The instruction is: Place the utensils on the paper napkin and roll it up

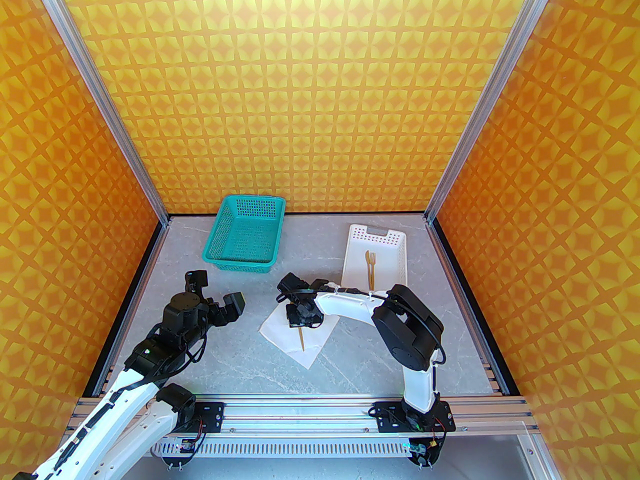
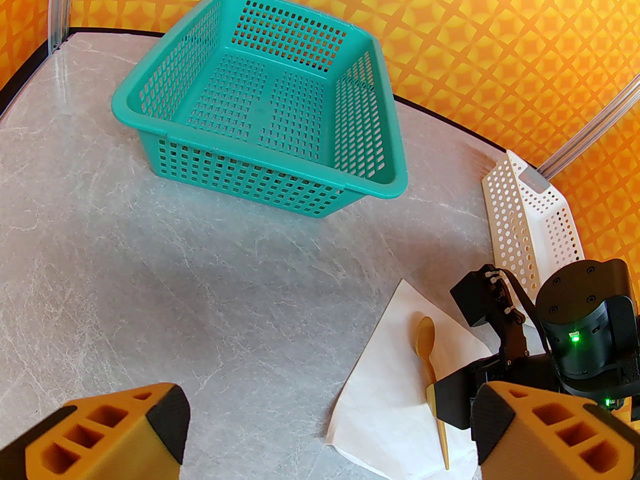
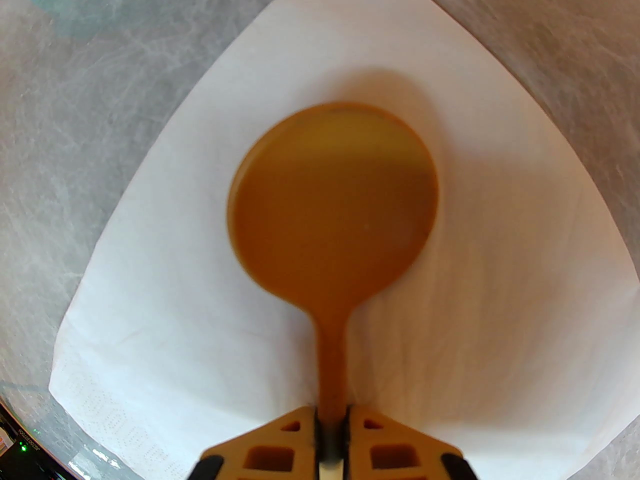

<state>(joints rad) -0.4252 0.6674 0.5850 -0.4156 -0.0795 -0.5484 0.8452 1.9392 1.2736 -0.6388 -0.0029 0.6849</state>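
Observation:
The white paper napkin [image 1: 285,335] [image 2: 385,413] [image 3: 500,318] lies on the table's centre, one corner pointing away. The tan spoon [image 1: 301,340] [image 2: 426,340] [image 3: 332,203] rests on it, bowl toward the far corner, bowl side up. My right gripper [image 1: 300,319] [image 2: 450,398] [image 3: 331,428] is low over the napkin, shut on the spoon's thin handle. The tan fork [image 1: 371,264] lies inside the white basket [image 1: 357,240]. My left gripper [image 1: 216,295] [image 2: 330,418] hovers open to the left of the napkin, with nothing between its fingers.
A teal perforated basket [image 1: 240,266] [image 2: 250,154] stands empty at the back left. The white perforated basket [image 2: 525,218] stands at the back right, just beyond the right arm's forearm. Orange patterned walls close in the table on three sides.

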